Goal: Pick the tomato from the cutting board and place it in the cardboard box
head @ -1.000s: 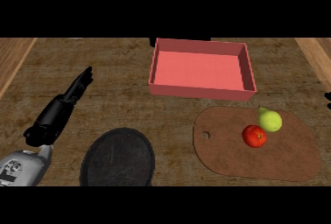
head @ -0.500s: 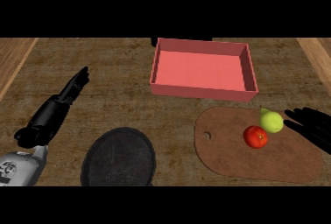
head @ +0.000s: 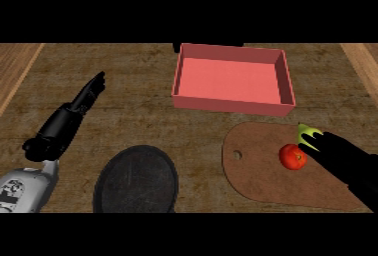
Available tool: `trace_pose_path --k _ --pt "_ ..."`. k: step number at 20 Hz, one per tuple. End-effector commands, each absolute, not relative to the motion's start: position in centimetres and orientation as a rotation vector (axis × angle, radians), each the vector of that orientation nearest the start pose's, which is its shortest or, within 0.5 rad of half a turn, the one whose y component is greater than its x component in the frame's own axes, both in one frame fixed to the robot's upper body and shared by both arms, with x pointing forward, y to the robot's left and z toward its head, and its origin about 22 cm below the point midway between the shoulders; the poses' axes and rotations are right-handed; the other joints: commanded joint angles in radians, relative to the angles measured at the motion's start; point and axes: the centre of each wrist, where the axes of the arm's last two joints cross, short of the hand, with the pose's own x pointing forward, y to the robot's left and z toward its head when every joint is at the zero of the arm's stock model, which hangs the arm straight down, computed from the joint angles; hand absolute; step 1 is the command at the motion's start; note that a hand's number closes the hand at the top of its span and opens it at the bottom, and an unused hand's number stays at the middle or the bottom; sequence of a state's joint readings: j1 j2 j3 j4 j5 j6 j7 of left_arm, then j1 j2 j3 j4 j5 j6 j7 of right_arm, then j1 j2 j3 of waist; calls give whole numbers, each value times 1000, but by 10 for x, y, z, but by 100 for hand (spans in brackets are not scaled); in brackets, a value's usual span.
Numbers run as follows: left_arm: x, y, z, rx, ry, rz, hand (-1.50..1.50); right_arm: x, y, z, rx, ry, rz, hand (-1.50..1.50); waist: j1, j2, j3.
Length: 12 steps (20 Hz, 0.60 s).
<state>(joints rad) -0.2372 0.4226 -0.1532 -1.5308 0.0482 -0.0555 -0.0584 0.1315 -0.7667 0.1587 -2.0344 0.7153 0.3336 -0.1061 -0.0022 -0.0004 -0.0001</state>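
1 tomato (head: 293,157), 1 box (head: 233,103), 1 board (head: 266,182), 1 plate (head: 136,181).

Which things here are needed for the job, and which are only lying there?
Needed for the job:
- tomato
- cutting board, which the tomato lies on
- box, pink inside
- right hand, over the board beside the tomato

Only lying there:
- yellow-green fruit, partly hidden by the right hand
- dark plate
- left hand, resting open at the left

On the brown tabletop (head: 133,125) lie a pink box (head: 232,80), a cutting board (head: 273,177) and a dark plate (head: 136,179).
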Motion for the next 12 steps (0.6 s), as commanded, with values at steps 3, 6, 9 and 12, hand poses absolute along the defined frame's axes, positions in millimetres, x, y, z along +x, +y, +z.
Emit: trace_pose_path --k 3,6,9,12 --pt "285 266 63 103 -1747 -509 0 213 -294 113 -761 -1388 1555 -150 4 0 0" --pt "296 264 64 76 -1737 -533 0 212 -276 106 -774 -1409 1549 -150 1 0 0" --pt "298 281 62 100 -1740 -529 0 195 -300 79 -774 -1379 1603 -150 -3 0 0" --pt "297 266 57 81 -1748 -522 0 216 -289 87 -811 -1334 1601 -150 1 0 0"
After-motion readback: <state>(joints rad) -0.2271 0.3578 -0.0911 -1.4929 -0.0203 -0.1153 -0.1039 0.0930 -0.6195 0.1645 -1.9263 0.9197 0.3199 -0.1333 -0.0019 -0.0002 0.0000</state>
